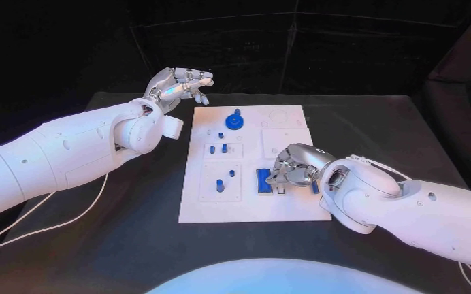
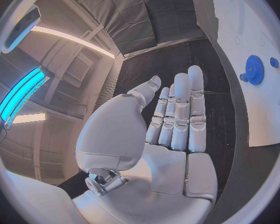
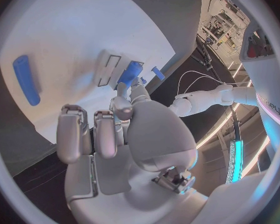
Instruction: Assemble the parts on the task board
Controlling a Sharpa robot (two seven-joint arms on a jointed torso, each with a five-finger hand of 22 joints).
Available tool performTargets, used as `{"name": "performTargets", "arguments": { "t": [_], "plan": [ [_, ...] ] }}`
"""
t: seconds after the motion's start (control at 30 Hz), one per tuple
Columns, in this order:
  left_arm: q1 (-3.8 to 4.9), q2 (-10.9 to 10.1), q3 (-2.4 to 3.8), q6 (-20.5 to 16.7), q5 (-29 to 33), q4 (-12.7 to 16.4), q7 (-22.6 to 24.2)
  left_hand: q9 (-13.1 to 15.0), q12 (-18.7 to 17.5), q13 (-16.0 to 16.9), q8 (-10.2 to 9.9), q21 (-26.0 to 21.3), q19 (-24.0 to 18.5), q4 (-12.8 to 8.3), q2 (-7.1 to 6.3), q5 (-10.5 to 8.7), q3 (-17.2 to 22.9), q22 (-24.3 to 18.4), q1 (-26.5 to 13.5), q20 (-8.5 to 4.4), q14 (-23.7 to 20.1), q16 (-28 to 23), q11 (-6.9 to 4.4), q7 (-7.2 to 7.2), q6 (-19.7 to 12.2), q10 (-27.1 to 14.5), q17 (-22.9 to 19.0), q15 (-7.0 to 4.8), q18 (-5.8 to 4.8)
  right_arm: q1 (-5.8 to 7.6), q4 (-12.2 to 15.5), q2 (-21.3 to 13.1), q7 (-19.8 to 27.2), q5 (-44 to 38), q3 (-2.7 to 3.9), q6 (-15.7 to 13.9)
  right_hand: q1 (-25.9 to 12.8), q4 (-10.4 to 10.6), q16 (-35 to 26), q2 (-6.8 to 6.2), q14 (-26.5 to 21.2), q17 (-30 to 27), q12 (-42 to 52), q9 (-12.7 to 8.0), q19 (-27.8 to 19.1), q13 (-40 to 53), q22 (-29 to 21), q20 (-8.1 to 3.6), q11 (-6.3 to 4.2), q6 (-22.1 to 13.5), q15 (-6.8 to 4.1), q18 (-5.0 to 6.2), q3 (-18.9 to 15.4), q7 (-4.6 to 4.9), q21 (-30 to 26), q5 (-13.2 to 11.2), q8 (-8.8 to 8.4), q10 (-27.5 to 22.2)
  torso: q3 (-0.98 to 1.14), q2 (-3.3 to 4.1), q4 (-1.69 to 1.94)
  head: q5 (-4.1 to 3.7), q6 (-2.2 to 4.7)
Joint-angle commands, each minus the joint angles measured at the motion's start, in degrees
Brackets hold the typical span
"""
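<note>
White task board; blue parts; black table; silver hands, white arms.

- The task board is a flat white rectangular plate lying in the middle of the black tabletop, its long side running away from the robot.
- A round blue gear sits near the board's far edge, with a small blue peg just beside it.
- Two short blue pegs stand upright side by side on the board's left half.
- Nearer the robot, two more blue pegs stand in a recessed square.
- A blue rectangular block lies on the board's right half, below the fingers of the right robot hand.
</note>
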Motion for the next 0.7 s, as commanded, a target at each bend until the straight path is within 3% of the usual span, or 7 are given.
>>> {"name": "performTargets", "arguments": {
  "t": [0.03, 0.2, 0.47, 0.53, 0.7],
  "plan": [
    [0.03, 0.08, 0.05, 0.61, 0.18, -0.02, 0.2, 0.01, -0.17, 0.09, 0.05, -0.39, 0.38, -0.01, 0.24, 0.1, -0.27, -0.07, 0.48, 0.04, -0.27, -0.24, 0.36, 0.17, -0.39, -0.07, -0.1, 0.29, 0.36, 0.05, 0.9, -1.36, 5.24, 3.51, 0.01, -6.03, -0.71, -0.05, 0.06, 0.13, 3.67, 2.56, -0.5, -0.36, 0.61, -0.16, 2.44, -0.1, 0.37, -1.08, -0.15, -0.38, -0.52, 0.41, 0.25, 0.76, -0.89, 0.16, 0.0, 0.03, 0.02, -0.24, 0.23],
    [-0.01, 0.04, 0.04, 0.58, 0.18, -0.02, 0.2, 0.01, -0.17, 0.09, 0.05, -0.39, 0.38, -0.01, 0.24, 0.1, -0.27, -0.07, 0.48, 0.04, -0.27, -0.24, 0.36, 0.17, -0.39, -0.07, -0.1, 0.29, 0.36, 0.08, 1.92, -4.76, 6.52, 7.22, 0.02, -6.44, -0.49, -0.33, -0.07, 0.26, 3.63, 2.35, -0.93, -0.81, 0.6, -0.36, 2.45, 0.18, 0.78, -2.02, 0.19, -0.39, -0.68, 0.92, 0.24, 1.36, -2.02, -0.09, -0.06, -0.02, -0.04, -0.57, 0.42],
    [-0.02, 0.07, 0.04, 0.53, 0.18, 0.17, 0.28, 0.02, -0.15, 0.09, 0.1, -0.52, 0.45, 0.0, 0.34, 0.1, -0.36, -0.21, 0.56, 0.03, -0.29, -0.25, 0.35, 0.16, -0.4, -0.08, -0.17, 0.29, 0.36, 0.15, 1.39, -9.75, 1.61, 3.33, 0.04, -2.29, -0.42, -0.65, -0.18, 0.06, 3.59, 2.22, -1.48, -1.26, 0.53, -0.66, 2.36, 0.47, 1.14, -2.48, 0.5, -0.36, -1.03, 1.34, 0.16, 1.51, -3.14, -0.38, -0.15, 0.0, -0.19, -1.83, 0.71],
    [-0.02, 0.1, 0.04, 0.54, 0.18, 0.3, 0.29, 0.02, -0.15, 0.09, 0.1, -0.52, 0.45, 0.0, 0.34, 0.1, -0.36, -0.21, 0.56, 0.03, -0.29, -0.25, 0.35, 0.16, -0.4, -0.08, -0.17, 0.29, 0.36, 0.15, 1.09, -10.74, 0.32, 2.27, 0.03, -2.09, -0.61, -0.64, -0.11, -0.04, 3.63, 2.39, -1.08, -1.46, 0.54, -0.32, 2.39, 0.59, 1.3, -2.75, 0.63, -0.37, -1.27, 1.54, 0.17, 1.93, -3.68, -0.24, -0.05, 0.02, -0.04, -2.33, 0.73],
    [-0.02, 0.1, 0.04, 0.52, 0.18, 0.39, 0.32, 0.02, -0.15, 0.09, 0.1, -0.52, 0.45, 0.0, 0.34, 0.1, -0.36, -0.21, 0.56, 0.03, -0.29, -0.25, 0.35, 0.16, -0.4, -0.08, -0.17, 0.29, 0.36, 0.13, 0.76, -12.1, -1.14, 0.89, 0.01, -1.71, -1.48, -0.36, 0.11, -0.44, 3.74, 2.87, 1.19, -1.72, 0.65, 1.47, 2.66, 0.88, 1.61, -3.05, 0.91, -0.42, -2.09, 1.86, 0.31, 3.67, -4.5, 0.51, 0.04, 0.0, -0.12, -2.68, 0.83]
  ]
}}
